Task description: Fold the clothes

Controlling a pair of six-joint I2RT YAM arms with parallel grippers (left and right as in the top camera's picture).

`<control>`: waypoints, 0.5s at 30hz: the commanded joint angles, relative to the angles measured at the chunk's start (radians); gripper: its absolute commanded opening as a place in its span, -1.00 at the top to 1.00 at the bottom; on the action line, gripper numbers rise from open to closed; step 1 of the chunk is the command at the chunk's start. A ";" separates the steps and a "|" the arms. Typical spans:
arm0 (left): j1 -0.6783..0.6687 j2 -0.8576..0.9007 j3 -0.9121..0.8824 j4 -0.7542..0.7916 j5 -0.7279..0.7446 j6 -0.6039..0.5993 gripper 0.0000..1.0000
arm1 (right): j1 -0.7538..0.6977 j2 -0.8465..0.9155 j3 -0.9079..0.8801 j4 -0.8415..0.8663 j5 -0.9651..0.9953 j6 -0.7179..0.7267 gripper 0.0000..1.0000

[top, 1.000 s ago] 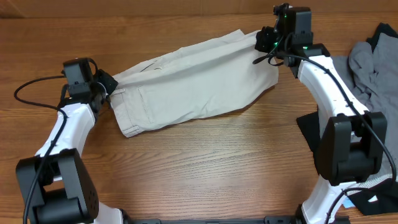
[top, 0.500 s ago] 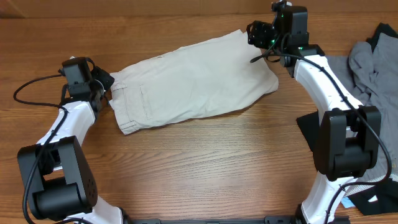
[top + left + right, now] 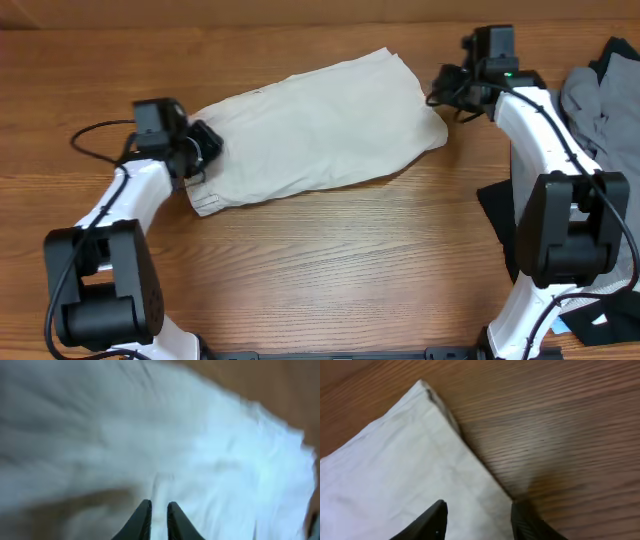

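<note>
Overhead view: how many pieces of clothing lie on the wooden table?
3: pale beige cotton shorts spread flat in the middle; a crumpled grey fabric garment at the right edge; black fabric showing around it. More may be hidden underneath or off-frame.

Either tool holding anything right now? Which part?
Right tool is open astride a corner of the shorts, holding nothing. Left tool is nearly shut over the other end; blur hides any pinch.

Left arm [image 3: 125, 192] and right arm [image 3: 535, 118]: white curved links, bulky black joints, thin black cables [image 3: 95, 132], green light [image 3: 508, 72]. Left gripper [image 3: 158, 504]: black tapered fingers.
</note>
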 commanded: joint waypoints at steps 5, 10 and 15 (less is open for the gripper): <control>-0.134 -0.021 0.016 -0.114 -0.111 0.085 0.55 | -0.032 0.120 -0.005 0.003 -0.175 -0.099 0.12; -0.139 -0.020 0.014 -0.177 -0.161 0.085 0.43 | 0.006 0.199 -0.005 -0.011 -0.196 -0.137 0.12; -0.139 -0.010 -0.006 -0.243 -0.186 0.085 0.37 | 0.013 0.220 -0.005 -0.060 -0.147 -0.136 0.12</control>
